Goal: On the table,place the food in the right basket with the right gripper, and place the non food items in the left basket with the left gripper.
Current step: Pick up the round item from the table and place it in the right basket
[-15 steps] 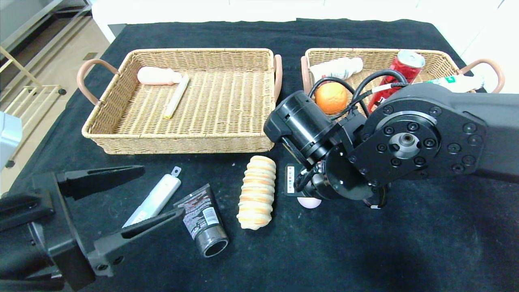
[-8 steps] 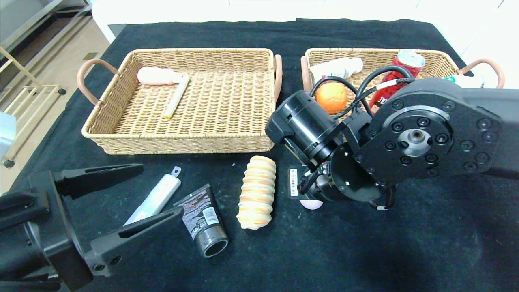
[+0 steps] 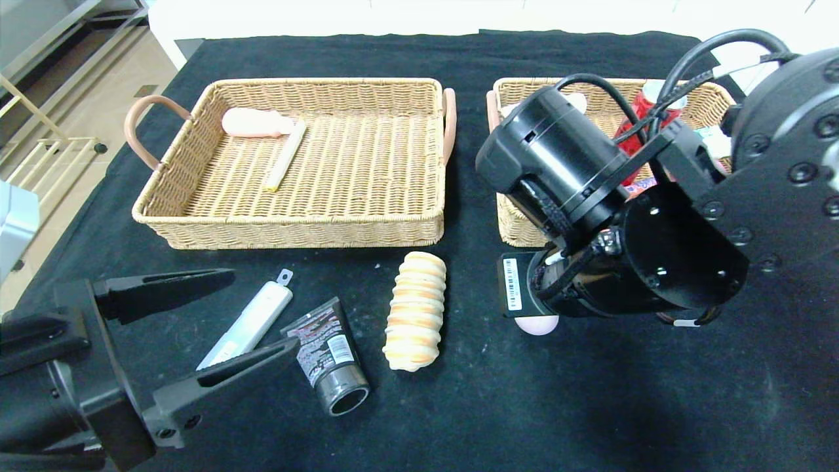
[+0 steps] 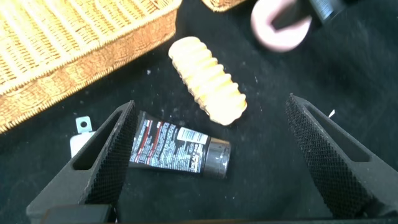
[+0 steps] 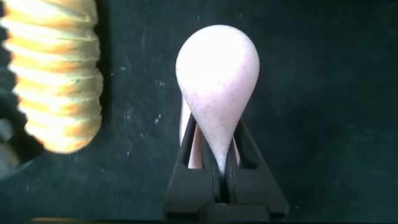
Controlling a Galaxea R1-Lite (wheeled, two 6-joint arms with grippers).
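Observation:
My right gripper (image 5: 224, 165) is shut on the narrow end of a soft pink teardrop-shaped thing (image 5: 217, 81) and holds it above the black cloth. In the head view the pink thing (image 3: 536, 324) peeks out under the right wrist, just in front of the right basket (image 3: 514, 229). A striped bread roll (image 3: 415, 311) lies left of it. My left gripper (image 3: 265, 309) is open at the lower left. A black tube (image 4: 171, 150) lies on the table beyond its fingertips, and a white tube (image 3: 249, 322) lies beside that.
The left basket (image 3: 295, 226) holds a pink piece (image 3: 255, 122) and a cream stick (image 3: 286, 156). The right basket holds a red can (image 3: 655, 98) and other items, mostly hidden behind my right arm. The table edge is at the left.
My right arm has lifted and swung right toward the right basket, carrying the pink thing with it. It now hides the orange in that basket. The left gripper has barely moved.

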